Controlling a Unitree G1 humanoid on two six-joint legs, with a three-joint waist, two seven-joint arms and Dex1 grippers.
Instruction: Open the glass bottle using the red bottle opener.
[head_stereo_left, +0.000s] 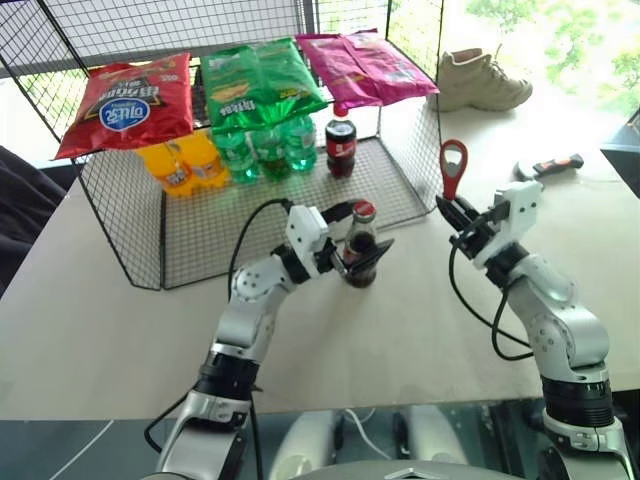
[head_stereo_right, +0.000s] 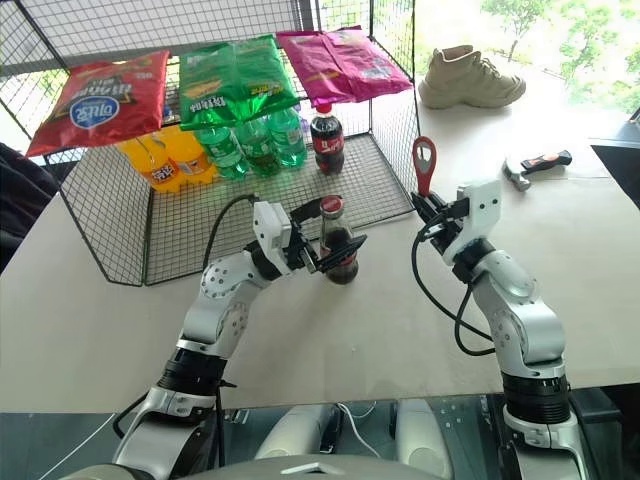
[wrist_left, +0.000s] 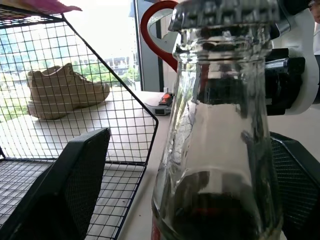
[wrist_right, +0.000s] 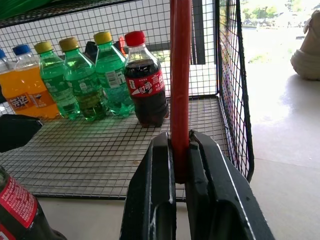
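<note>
Right gripper (head_stereo_left: 447, 208) clamps the red bottle opener (head_stereo_left: 453, 167) upright; left gripper (head_stereo_left: 361, 259), fingers apart, flanks the glass bottle (head_stereo_left: 361, 250) standing on the table (head_stereo_left: 90, 330).

The glass bottle (wrist_left: 215, 150) was cut off at its base by the frame edge. The red bottle opener (wrist_right: 180, 85) had its head cropped.

Bright daylight from the far windows, overexposed there; close bottle slightly blurred.

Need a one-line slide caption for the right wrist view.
Right gripper clamps red bottle opener upright before the wire rack.
</note>
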